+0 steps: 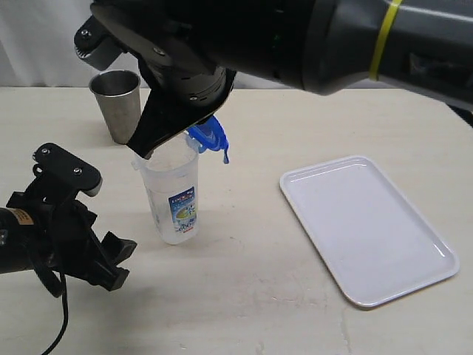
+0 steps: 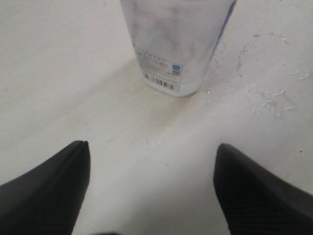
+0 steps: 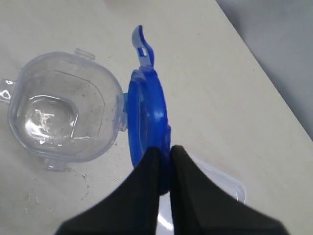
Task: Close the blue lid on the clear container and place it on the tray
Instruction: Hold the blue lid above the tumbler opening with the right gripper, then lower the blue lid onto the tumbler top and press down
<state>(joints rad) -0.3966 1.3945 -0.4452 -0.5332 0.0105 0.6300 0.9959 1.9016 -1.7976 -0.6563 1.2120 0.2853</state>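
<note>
Half-done at best tbh: got the blue lid (image 3: pixel 146 107) pinched edge-on in the closed right gripper (image 3: pixel 165 149) right beside the open clear container (image 1: pixel 171 200) rim, w/ left gripper (image 2: pixel 152 146) gaping empty near its base, so need to snap lid down & shift onto the tray (image 1: pixel 369 229), well apart.

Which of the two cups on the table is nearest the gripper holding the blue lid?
The tall clear plastic container with the blue-and-white label, its rim beside the small blue plastic lid. The grey steel cup stands farther back, unlabelled.
</note>
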